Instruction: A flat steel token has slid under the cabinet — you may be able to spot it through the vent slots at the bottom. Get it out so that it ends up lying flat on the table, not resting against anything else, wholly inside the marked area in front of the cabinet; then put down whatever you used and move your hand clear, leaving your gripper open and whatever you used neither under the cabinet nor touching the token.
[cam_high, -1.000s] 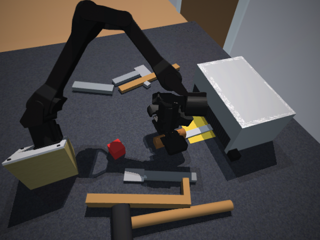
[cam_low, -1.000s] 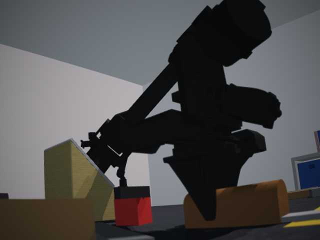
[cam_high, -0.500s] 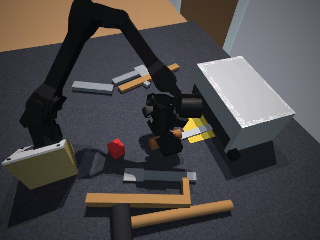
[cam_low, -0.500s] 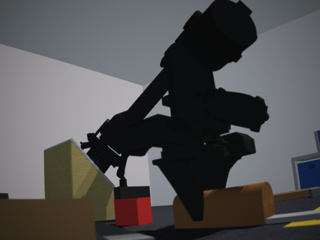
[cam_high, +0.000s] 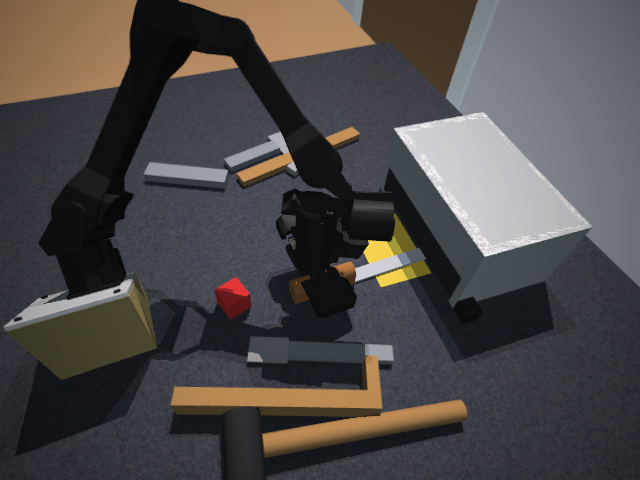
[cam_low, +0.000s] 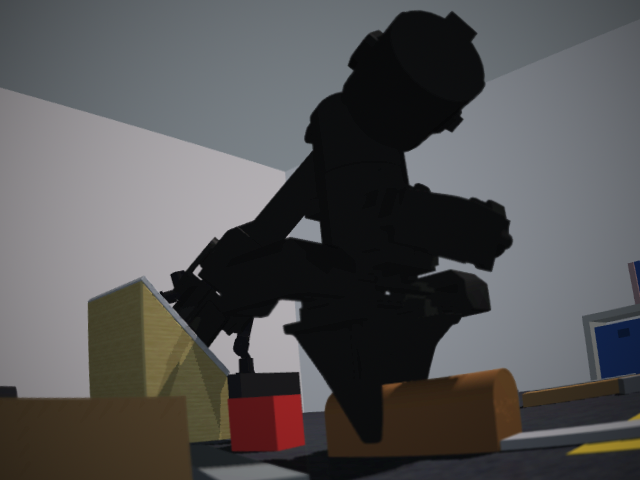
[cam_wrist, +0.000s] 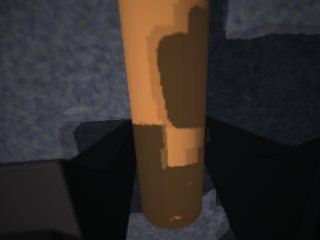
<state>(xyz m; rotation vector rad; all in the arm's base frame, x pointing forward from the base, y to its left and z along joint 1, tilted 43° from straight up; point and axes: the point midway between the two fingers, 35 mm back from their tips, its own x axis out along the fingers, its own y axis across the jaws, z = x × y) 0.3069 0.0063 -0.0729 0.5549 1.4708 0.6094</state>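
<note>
My gripper (cam_high: 324, 284) (cam_low: 373, 418) (cam_wrist: 165, 126) is shut on the orange handle (cam_high: 298, 290) (cam_low: 449, 413) (cam_wrist: 167, 60) of a tool, low over the table. The tool's flat steel blade (cam_high: 372, 269) (cam_low: 568, 434) runs from the handle across the yellow marked area (cam_high: 390, 279) (cam_low: 604, 445), its far end under the cabinet's front edge. The white-topped grey cabinet (cam_high: 496, 180) has dark vent slots (cam_high: 418, 222) along its front. I cannot make out the token in any view. The arm hides part of the marked area.
A red block (cam_high: 232, 298) (cam_low: 253, 423) stands between arm base and handle. A grey tool (cam_high: 325, 351), a wooden L-shaped piece (cam_high: 268, 398) and a mallet (cam_high: 361, 427) lie on the near side. A grey bar (cam_high: 186, 174) and crossed pieces (cam_high: 263, 170) lie on the far side.
</note>
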